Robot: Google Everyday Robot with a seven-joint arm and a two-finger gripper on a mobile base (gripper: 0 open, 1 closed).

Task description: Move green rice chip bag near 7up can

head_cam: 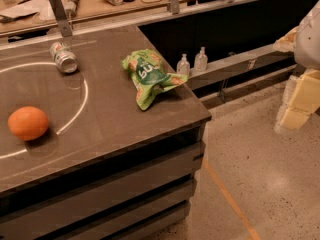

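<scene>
The green rice chip bag [149,77] lies crumpled on the dark table [115,129], close to its right edge. The 7up can [63,57] lies on its side at the table's far left, well apart from the bag. My gripper [299,102] shows as pale yellowish parts under the white arm [309,34] at the right edge of the camera view. It hangs over the floor, off the table and far right of the bag, and holds nothing that I can see.
A round orange fruit [28,123] sits at the table's front left. Two clear pump bottles [192,62] stand on a ledge behind the table's right corner. A cluttered counter [90,1] runs along the back. An orange line [227,196] crosses the speckled floor at right.
</scene>
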